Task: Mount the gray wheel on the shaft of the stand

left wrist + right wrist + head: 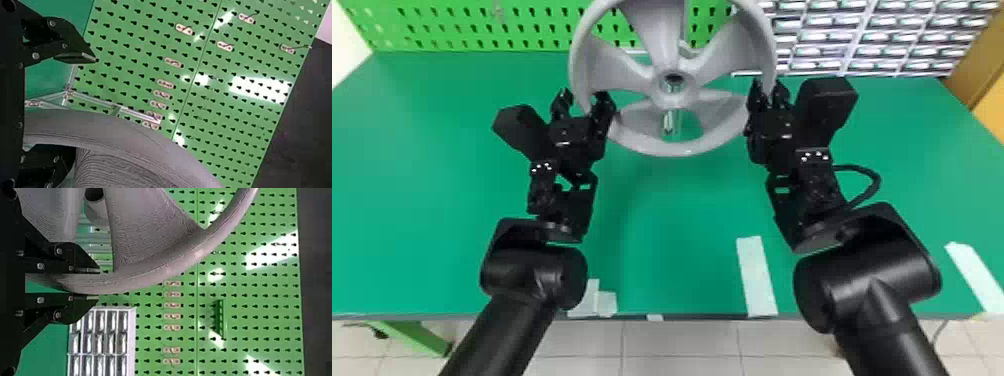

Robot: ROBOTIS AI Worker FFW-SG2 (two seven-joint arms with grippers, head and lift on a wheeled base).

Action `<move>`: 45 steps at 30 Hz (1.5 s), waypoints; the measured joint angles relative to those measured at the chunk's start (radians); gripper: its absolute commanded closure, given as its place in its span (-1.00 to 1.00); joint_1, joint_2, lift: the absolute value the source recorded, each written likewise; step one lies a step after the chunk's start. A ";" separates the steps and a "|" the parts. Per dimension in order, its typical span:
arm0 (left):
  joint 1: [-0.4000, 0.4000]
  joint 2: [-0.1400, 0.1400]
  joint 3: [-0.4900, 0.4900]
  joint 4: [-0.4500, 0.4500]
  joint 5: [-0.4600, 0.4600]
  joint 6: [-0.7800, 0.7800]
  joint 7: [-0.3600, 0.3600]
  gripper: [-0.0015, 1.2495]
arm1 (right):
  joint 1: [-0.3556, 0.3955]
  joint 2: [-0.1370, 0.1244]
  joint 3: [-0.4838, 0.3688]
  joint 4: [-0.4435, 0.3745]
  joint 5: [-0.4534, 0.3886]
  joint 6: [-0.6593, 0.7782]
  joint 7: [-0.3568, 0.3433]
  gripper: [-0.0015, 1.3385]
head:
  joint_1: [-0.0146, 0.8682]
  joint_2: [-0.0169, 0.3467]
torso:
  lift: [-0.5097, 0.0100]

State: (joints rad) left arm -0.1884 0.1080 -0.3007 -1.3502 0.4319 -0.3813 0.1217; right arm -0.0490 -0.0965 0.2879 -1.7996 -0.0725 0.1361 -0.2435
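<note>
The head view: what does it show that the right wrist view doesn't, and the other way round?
The head view shows the left gripper, open around the rim, plus white tape and the tiled floor.
The right wrist view shows a small green bracket on the pegboard.
Both show the gray wheel, the right gripper pinching its rim, the pegboard, the drawers and the green table.

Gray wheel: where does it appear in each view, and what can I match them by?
Head view: gray wheel at top center, upper edge cut off.
Left wrist view: its rim passes between the open left tool's fingers.
Right wrist view: rim clamped in the right tool.
Shared landmark: green pegboard.
</note>
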 measured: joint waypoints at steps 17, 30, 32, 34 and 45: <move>-0.040 -0.014 -0.009 0.038 0.010 0.009 -0.030 -0.07 | -0.016 0.000 -0.007 0.026 -0.008 -0.008 -0.004 0.82 | 0.99 -0.62 | 0.57; -0.049 -0.014 0.002 0.047 -0.002 0.028 -0.039 -0.07 | -0.031 0.001 -0.017 0.042 -0.008 -0.006 -0.004 0.82 | 0.99 -0.62 | 0.57; -0.050 -0.014 0.005 0.049 -0.005 0.029 -0.039 -0.07 | -0.033 0.001 -0.017 0.045 -0.008 -0.006 -0.004 0.82 | 0.99 -0.62 | 0.57; -0.051 -0.015 0.007 0.052 -0.007 0.029 -0.039 -0.07 | -0.035 0.001 -0.016 0.048 -0.009 -0.006 -0.004 0.82 | 0.99 -0.62 | 0.57; -0.058 -0.014 0.025 0.065 -0.012 0.043 -0.070 -0.08 | -0.055 0.000 -0.007 0.074 -0.009 -0.008 -0.004 0.82 | 0.99 -0.62 | 0.57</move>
State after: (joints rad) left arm -0.2459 0.0935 -0.2759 -1.2850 0.4195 -0.3378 0.0515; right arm -0.1040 -0.0962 0.2811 -1.7257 -0.0813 0.1276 -0.2476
